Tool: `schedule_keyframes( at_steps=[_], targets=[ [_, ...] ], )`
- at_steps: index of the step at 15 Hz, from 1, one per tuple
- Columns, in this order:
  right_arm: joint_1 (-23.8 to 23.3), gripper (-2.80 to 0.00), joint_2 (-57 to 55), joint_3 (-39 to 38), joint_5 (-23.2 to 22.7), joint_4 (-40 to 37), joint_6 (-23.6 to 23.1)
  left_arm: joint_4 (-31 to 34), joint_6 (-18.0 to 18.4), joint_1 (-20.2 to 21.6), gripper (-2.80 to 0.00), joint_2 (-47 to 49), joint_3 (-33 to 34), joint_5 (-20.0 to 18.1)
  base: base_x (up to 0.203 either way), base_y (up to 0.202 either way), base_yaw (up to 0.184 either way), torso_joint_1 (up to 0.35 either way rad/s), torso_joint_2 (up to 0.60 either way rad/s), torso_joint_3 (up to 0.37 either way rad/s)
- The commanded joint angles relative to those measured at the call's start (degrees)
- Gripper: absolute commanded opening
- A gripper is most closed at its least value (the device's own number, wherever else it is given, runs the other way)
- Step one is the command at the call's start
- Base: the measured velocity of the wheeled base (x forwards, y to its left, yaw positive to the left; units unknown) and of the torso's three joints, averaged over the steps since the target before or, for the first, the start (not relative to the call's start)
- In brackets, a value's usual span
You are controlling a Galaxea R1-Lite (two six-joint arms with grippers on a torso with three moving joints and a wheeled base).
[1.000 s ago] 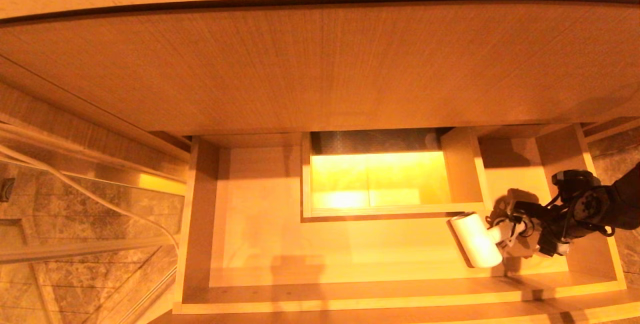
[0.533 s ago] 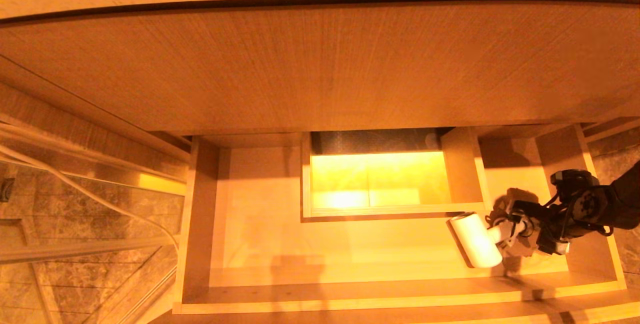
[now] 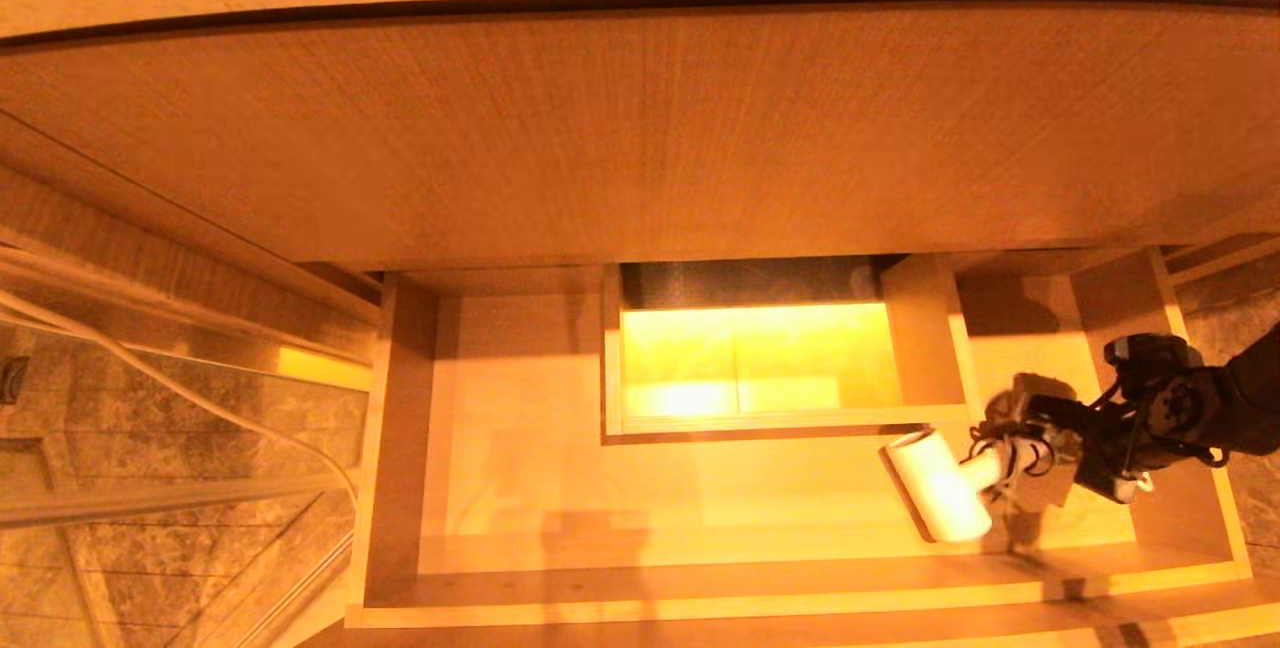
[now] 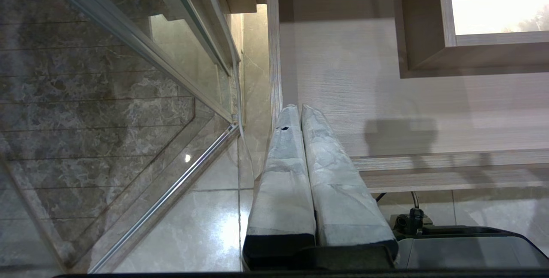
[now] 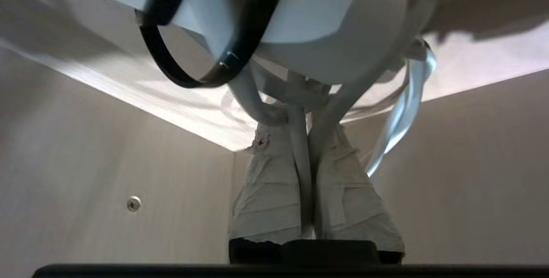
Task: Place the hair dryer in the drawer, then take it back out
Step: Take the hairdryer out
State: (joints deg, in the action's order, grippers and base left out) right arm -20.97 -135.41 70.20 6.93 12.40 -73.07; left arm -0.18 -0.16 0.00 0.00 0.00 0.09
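The small white hair dryer (image 3: pixel 935 496) is at the front right of the open wood-grain drawer (image 3: pixel 560 448), barrel toward the middle. My right gripper (image 3: pixel 1010 468) reaches in from the right behind the handle. In the right wrist view the dryer body (image 5: pixel 326 25) fills the top, a black tie (image 5: pixel 180 67) loops beside it, and my right gripper (image 5: pixel 300 134) is shut on a strand of the white cord (image 5: pixel 302 166). My left gripper (image 4: pixel 296 108) is shut and empty, parked outside the drawer's (image 4: pixel 386 98) left front corner.
A boxed rectangular cut-out (image 3: pixel 750 358) takes the drawer's mid-back. A tall wood panel (image 3: pixel 640 128) overhangs the rear. A glass partition (image 4: pixel 107 98) and tiled floor (image 4: pixel 206 226) lie left of the drawer. The drawer's right wall (image 3: pixel 1190 488) is close to my right arm.
My right gripper has closed on the cord. The hair dryer has shifted slightly left and tilted, and the gripper moved a little with it.
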Motion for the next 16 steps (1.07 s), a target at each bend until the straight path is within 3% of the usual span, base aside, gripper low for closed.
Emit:
schedule_keyframes(
  at_steps=[1,11,16],
  targets=[
    [0.1,-2.80,0.6,0.8,0.0,0.1,-0.5,0.0,0.0,0.0,-2.80,0.0,0.0,0.0,0.000,0.000,0.000,0.000,0.00,0.000],
    [-0.3,-2.80,5.9,0.1,-0.2,0.1,-2.6,0.0,0.0,0.0,-2.80,0.0,0.0,0.0,0.000,0.000,0.000,0.000,0.00,0.000],
    [-0.6,-2.80,11.3,-1.9,-1.0,0.0,-6.8,0.0,0.0,0.0,-2.80,0.0,0.0,0.0,0.000,0.000,0.000,0.000,0.00,0.000]
  ],
)
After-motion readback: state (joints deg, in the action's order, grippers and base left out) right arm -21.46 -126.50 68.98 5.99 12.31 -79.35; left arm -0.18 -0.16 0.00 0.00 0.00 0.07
